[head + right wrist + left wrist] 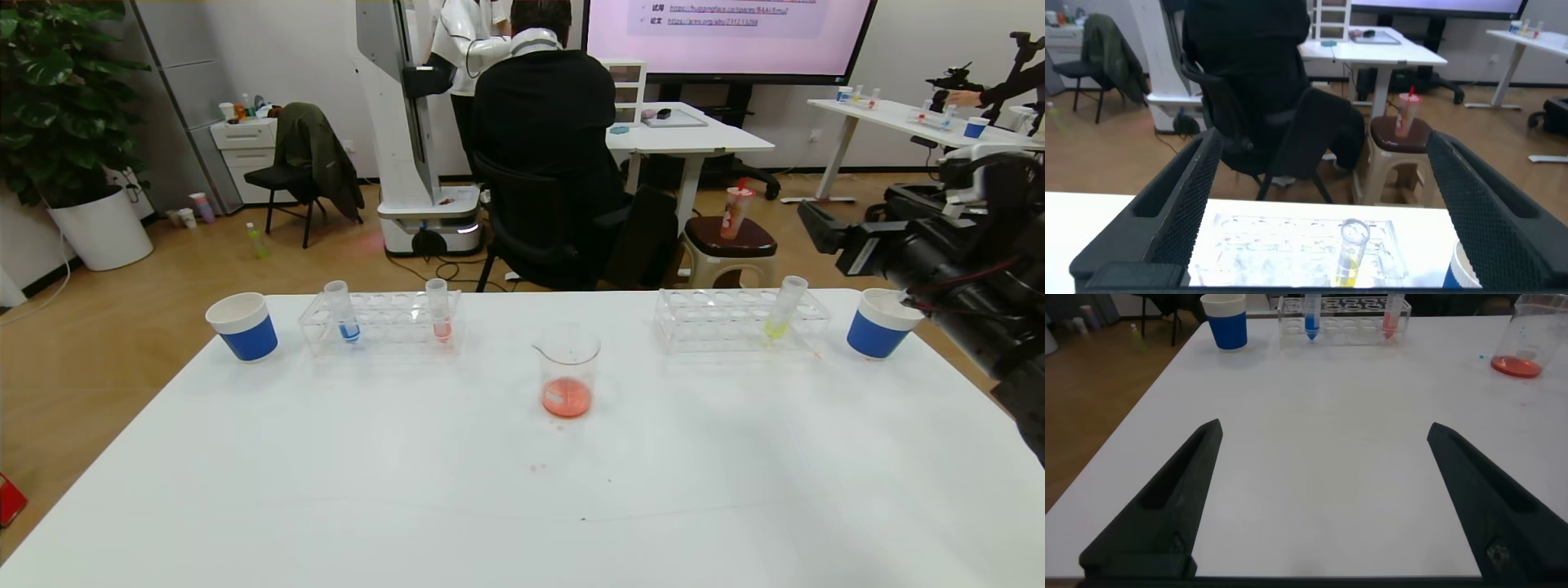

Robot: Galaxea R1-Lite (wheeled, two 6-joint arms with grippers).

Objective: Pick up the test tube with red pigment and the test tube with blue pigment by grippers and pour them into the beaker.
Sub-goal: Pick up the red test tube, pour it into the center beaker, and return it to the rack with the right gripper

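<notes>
Both grippers, left point(1323, 498) and right point(1319, 212), are spread apart and empty. The red tube point(438, 310) and blue tube point(343, 312) stand in a rack point(380, 324) near the table's far edge. A careless grab could tip the light rack or spill before the beaker point(567, 371).

I stand in an office turned robotics lab: a presentation screen point(727, 37) on the far wall, white desks point(694, 139), a seated colleague point(547, 155), another robot's tower point(404, 122), and clear tube racks point(380, 324) on my white worktop point(522, 490).
</notes>
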